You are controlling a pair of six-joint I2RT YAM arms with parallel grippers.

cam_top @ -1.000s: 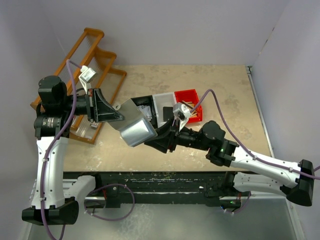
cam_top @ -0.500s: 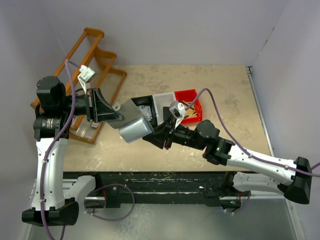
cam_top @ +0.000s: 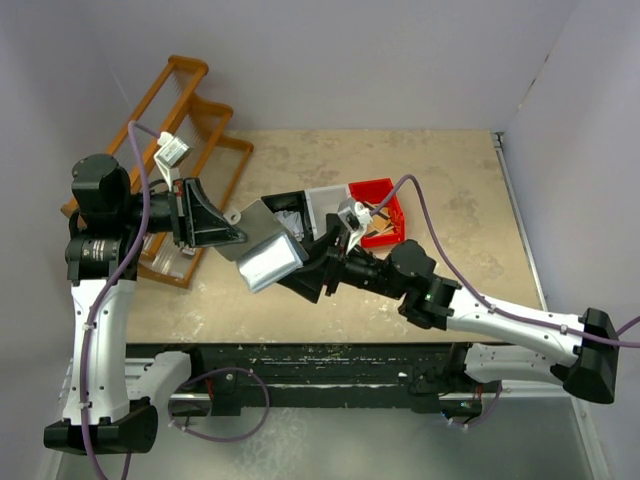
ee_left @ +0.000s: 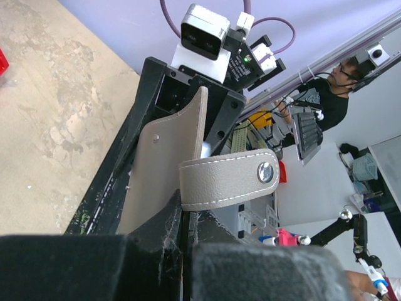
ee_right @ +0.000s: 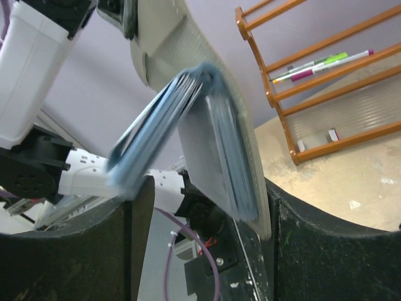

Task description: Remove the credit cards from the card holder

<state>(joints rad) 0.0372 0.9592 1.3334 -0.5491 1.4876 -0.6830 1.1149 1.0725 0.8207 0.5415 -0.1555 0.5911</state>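
The left tool (cam_top: 238, 236) is clamped on the strap end of the one card holder (cam_top: 262, 250), held above the middle of the surface (cam_top: 450, 200). The right tool (cam_top: 305, 275) stands apart astride it. The cards (ee_right: 156, 135) fan from it, too blurred to count; they are probably light, stiff and slick, best pinched by their free edges.

The right arm (cam_top: 500, 318) has reached further left across the table, carrying the right gripper (cam_top: 308, 270) closer in against the card holder (cam_top: 265, 255). The holder's lower flap (cam_top: 270, 264) has tipped and now shows a flatter, narrower face.
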